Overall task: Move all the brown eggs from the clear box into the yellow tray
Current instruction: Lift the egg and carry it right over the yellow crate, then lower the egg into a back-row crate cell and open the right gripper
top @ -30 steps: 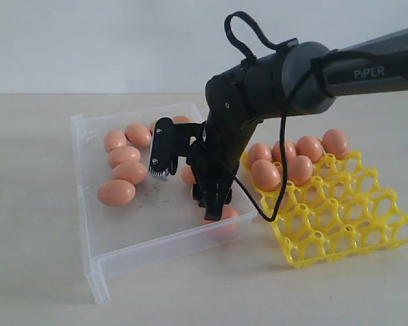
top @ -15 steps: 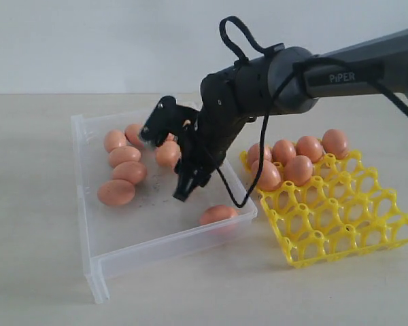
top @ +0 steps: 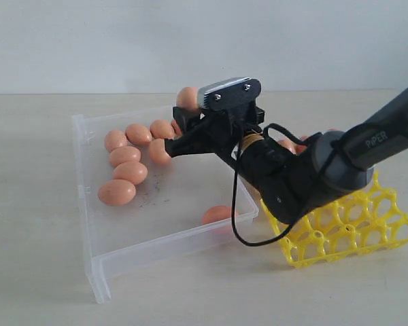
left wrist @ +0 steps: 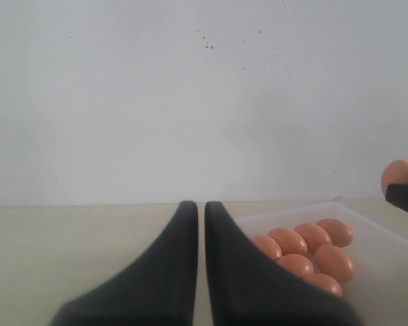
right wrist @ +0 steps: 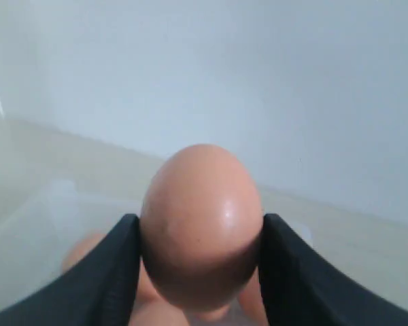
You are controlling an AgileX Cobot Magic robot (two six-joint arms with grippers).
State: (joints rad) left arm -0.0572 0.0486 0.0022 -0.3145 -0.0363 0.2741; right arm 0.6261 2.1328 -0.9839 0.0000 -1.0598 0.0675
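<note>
Egg [top: 186,96] aloft over the far side of the clear box [top: 170,239], pinched in the right pincer [right wrist: 200,227], jaws only as wide as the shell. Carry step, I'd say: next, swing right and lower gently into a free cup of the yellow tray [top: 340,234]. Left pincer [left wrist: 200,207] closed, empty.

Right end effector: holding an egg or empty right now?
Holding. The right wrist view shows the right end effector clamping a brown egg on both sides; the exterior view shows it held above the clear box.
</note>
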